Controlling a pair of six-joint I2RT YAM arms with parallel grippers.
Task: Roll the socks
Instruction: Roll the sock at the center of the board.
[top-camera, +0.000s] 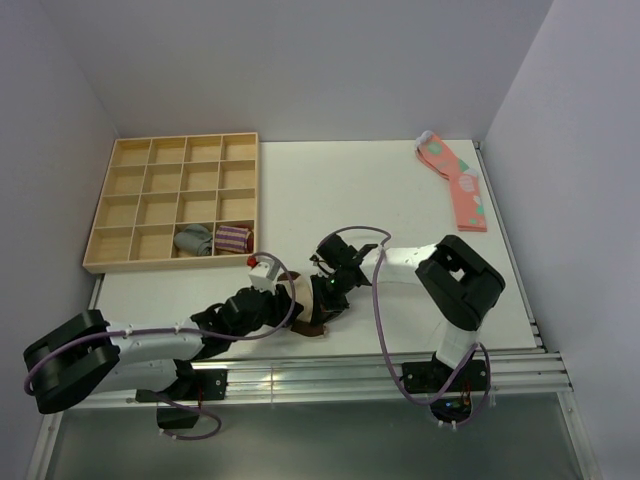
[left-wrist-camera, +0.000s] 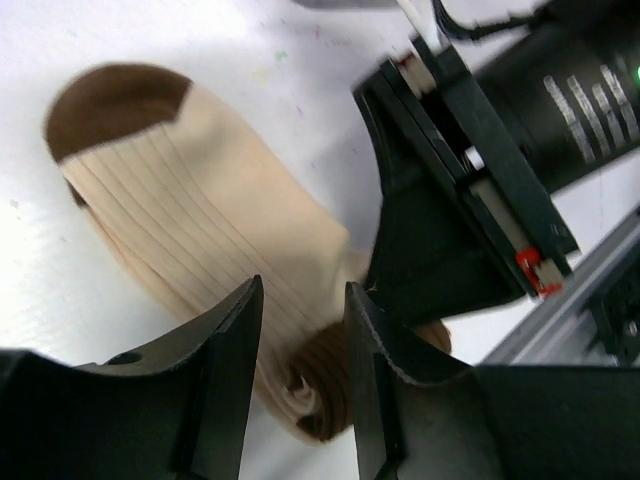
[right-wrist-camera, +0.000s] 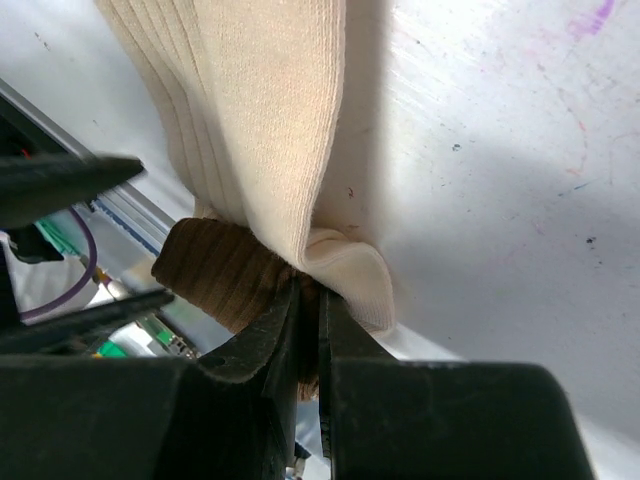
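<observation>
The socks (left-wrist-camera: 230, 215) lie flat on the white table: ribbed beige fabric with a dark brown toe at the far end, and the brown cuff end (left-wrist-camera: 322, 385) curled into a small roll. My left gripper (left-wrist-camera: 303, 325) is open, one finger on each side of that rolled end. My right gripper (right-wrist-camera: 312, 320) is shut on the brown cuff (right-wrist-camera: 215, 275), with the beige fabric (right-wrist-camera: 260, 120) stretching away from it. In the top view both grippers meet over the socks (top-camera: 314, 328) near the table's front edge, the left gripper (top-camera: 290, 300) beside the right gripper (top-camera: 328, 290).
A wooden compartment tray (top-camera: 135, 180) stands at the back left, holding a grey sock roll (top-camera: 194, 240) and a purple-striped sock roll (top-camera: 233, 238). Pink spotted socks (top-camera: 455, 182) lie at the back right. A metal rail (top-camera: 350, 365) runs along the near edge.
</observation>
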